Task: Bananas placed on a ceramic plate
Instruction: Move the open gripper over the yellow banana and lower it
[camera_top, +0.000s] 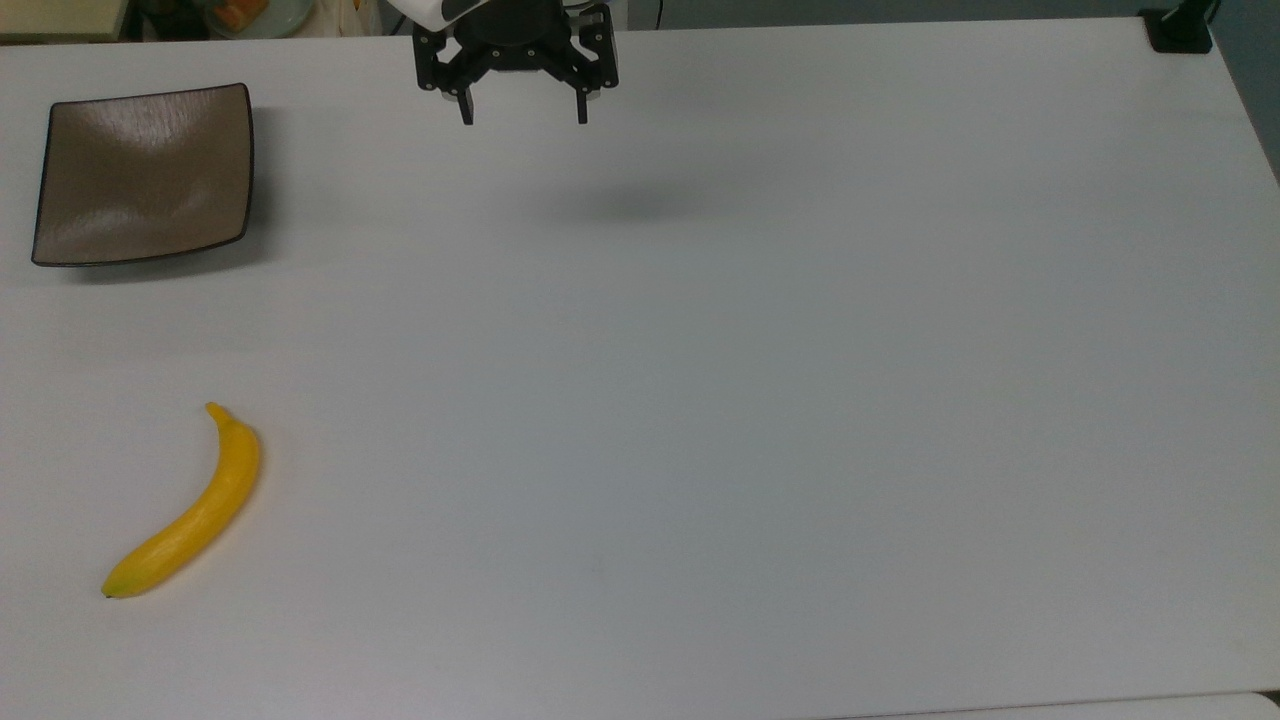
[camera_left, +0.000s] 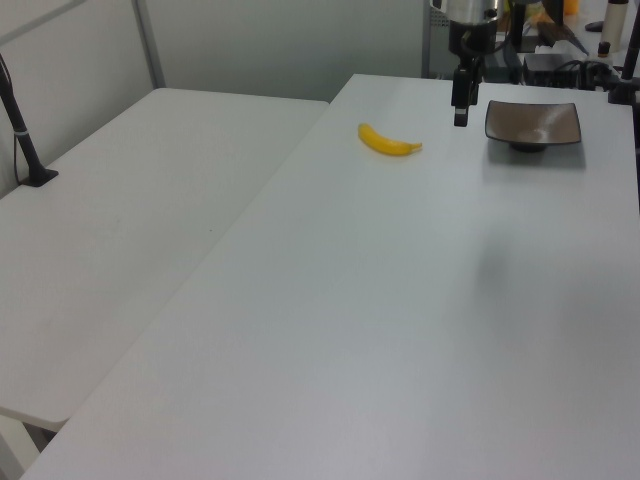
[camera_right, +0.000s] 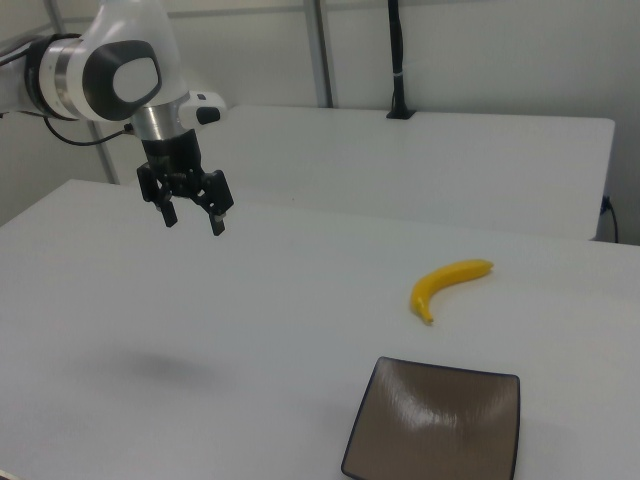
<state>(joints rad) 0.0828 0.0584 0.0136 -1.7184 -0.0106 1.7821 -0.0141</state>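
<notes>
The white worktop (camera_top: 760, 400) spreads wide beneath me, with a second white table (camera_left: 130, 220) butted against it on the left view's left. My arm (camera_right: 110, 75), white with a grey joint cap, reaches in from the right view's upper left and points down over the worktop's far edge as the top view shows it.

The ceramic plate (camera_top: 140, 175) sits flat on the worktop in the top view's upper left corner, square, glossy brown, dark-rimmed, with nothing on it. In the right view it lies at the bottom edge (camera_right: 435, 425), and in the left view near the upper right (camera_left: 533, 123).

The bananas (camera_top: 185, 510), a single yellow curved fruit, lie on the bare worktop in the top view's lower left, stem end toward the plate yet well apart from it. In the right view the fruit (camera_right: 448, 282) rests beyond the plate, and in the left view (camera_left: 388, 140) to the left of it.

My jaws (camera_top: 521, 118) hang above the worktop, casting a soft shadow (camera_top: 640, 205) below. They stand wide apart and grip nothing, well away from both the fruit and the plate; the right view shows them (camera_right: 193, 221) clear of the surface.
</notes>
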